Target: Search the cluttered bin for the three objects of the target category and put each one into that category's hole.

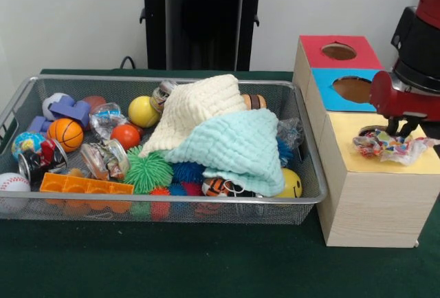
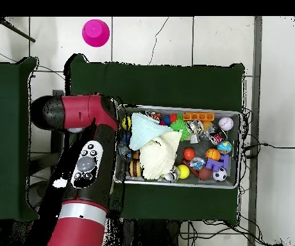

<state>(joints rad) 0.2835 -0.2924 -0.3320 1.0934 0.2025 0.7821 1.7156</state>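
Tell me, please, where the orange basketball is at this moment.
In the front view, the orange basketball lies in the left part of the wire bin, just below the purple block and right of the small globe ball.

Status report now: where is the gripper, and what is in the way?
Gripper above yellow box top, fingers visible. Crinkly bag under it, beside the yellow hole. Two cloths cover bin middle.

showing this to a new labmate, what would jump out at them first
Two cloths, a mint cloth over a cream cloth, are heaped mid-bin on balls and toys in the wire bin. Beside it, the red arm hangs over the wooden box's yellow section, where a crinkly bag of colourful bits lies.
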